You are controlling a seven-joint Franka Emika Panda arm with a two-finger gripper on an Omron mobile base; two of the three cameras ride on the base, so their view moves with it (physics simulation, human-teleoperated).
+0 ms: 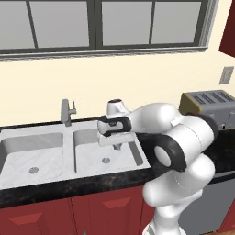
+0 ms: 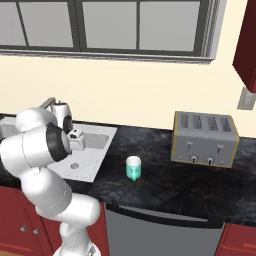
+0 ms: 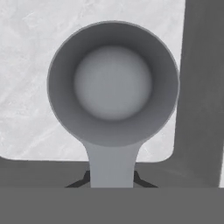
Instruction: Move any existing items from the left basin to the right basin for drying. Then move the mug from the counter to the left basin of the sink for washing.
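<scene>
My gripper (image 1: 117, 147) hangs over the right basin (image 1: 92, 156) of the sink (image 1: 69, 170), shut on the handle of the small grey metal utensil (image 3: 113, 83). In the hand view its round head faces the camera above a pale basin floor (image 3: 26, 65), and the gripper (image 3: 112, 181) holds the short handle between the dark fingertips (image 3: 81, 181). The left basin (image 1: 23, 151) holds nothing but its round drain. The teal-green mug (image 2: 133, 168) stands upright on the black counter (image 2: 165, 190), to the right of the sink and apart from the arm.
A short grey tap (image 1: 67, 112) rises behind the sink's divider. A metal toaster (image 2: 205, 138) stands at the back right of the counter. Windows run above the wall, and red cabinets (image 1: 55, 213) sit below the worktop.
</scene>
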